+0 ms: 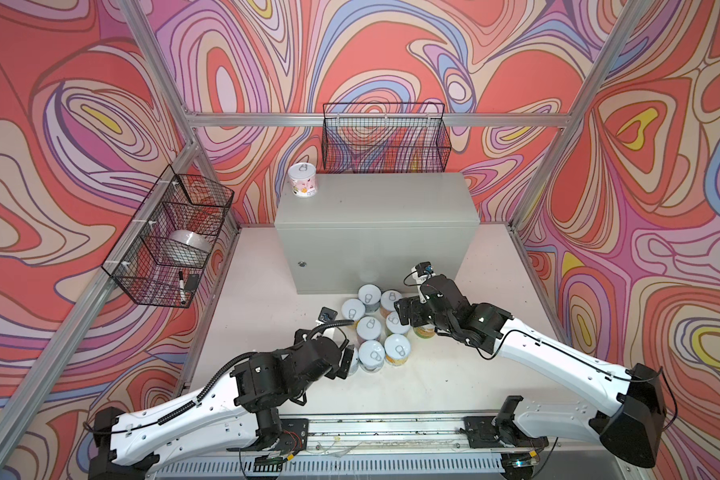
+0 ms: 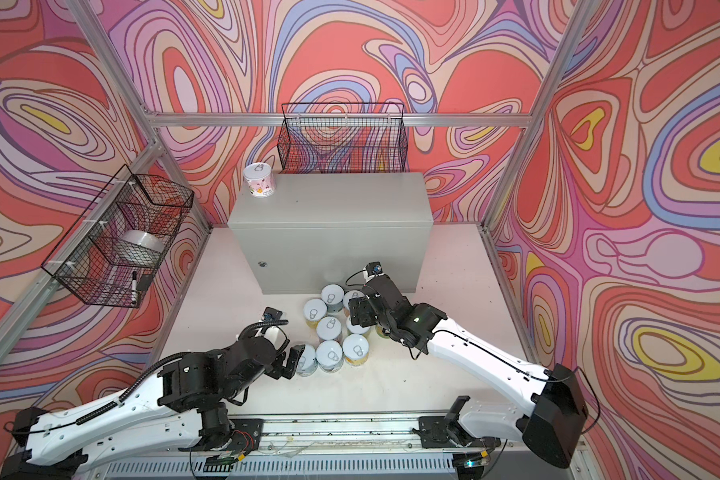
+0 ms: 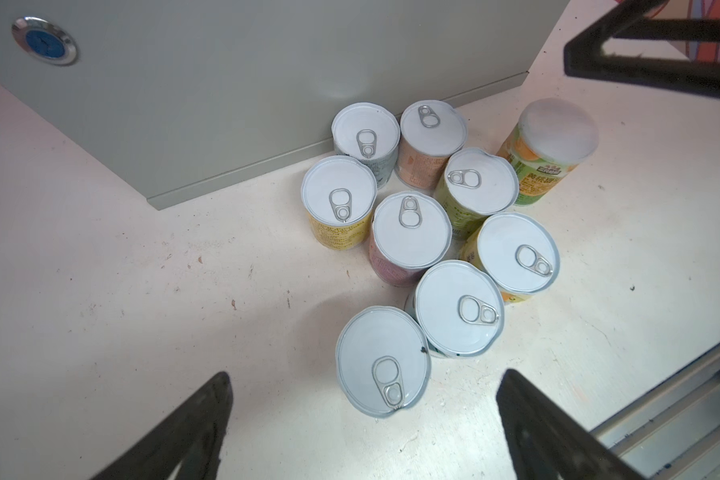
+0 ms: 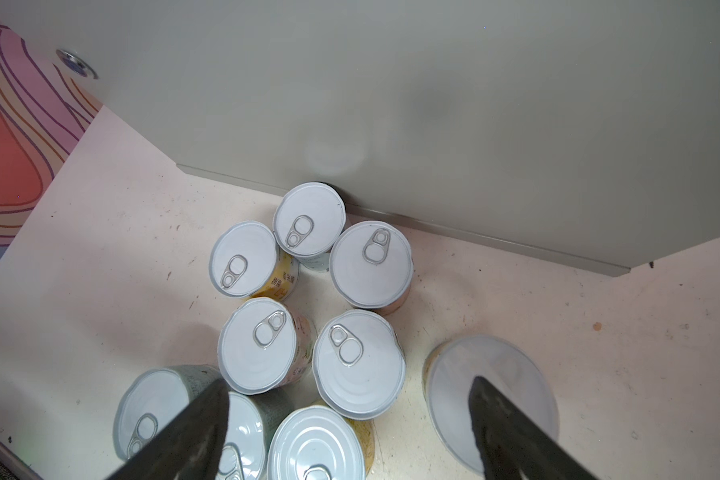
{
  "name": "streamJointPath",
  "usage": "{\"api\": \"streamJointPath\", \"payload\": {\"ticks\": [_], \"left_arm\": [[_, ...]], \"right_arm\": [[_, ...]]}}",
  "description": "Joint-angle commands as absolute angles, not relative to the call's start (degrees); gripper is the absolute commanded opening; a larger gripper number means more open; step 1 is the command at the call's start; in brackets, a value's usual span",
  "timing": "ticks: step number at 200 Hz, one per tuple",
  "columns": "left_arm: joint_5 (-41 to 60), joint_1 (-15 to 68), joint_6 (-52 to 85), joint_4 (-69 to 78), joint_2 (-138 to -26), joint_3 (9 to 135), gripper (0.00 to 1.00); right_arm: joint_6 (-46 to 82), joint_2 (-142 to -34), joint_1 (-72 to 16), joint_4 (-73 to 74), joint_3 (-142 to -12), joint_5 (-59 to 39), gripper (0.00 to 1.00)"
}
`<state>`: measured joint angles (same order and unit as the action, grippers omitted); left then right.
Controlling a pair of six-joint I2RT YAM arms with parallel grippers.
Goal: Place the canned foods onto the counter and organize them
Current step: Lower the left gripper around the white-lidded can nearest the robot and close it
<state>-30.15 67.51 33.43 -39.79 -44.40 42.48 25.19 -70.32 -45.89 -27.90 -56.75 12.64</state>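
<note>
As cans cluster nearby, the left end effector and right end effector stand spread.

Grey metal counter, one pink-white can upright on its top, back-left corner. Nine more cans stand bunched upright at the foot of its front, pull-tab lids up. The capped green-orange can sits at the bunch's edge.
</note>
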Motion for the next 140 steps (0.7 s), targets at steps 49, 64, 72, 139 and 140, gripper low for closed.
{"api": "streamJointPath", "payload": {"ticks": [49, 64, 72, 139, 140], "left_arm": [[-36.2, 74.0, 37.9, -33.3, -46.1, 36.4, 1.00], [-35.3, 74.0, 38.3, -31.6, -45.6, 34.7, 1.00], [-35.2, 74.0, 39.4, -32.3, -45.7, 34.1, 1.00], [-32.6, 74.0, 43.2, -26.4, -46.4, 25.3, 0.99], [-32.6, 74.0, 43.3, -26.3, -46.5, 25.2, 0.99]], "right_arm": [[27.5, -70.6, -46.2, -26.1, -53.1, 13.6, 0.95], [28.0, -70.1, -46.2, -25.1, -51.8, 13.9, 0.96], [28.3, -70.1, -46.2, -24.7, -51.5, 13.9, 0.96], [27.9, -73.0, -46.2, -22.2, -51.6, 12.3, 0.96], [27.9, -73.1, -46.2, -22.2, -51.7, 12.3, 0.96]]}}
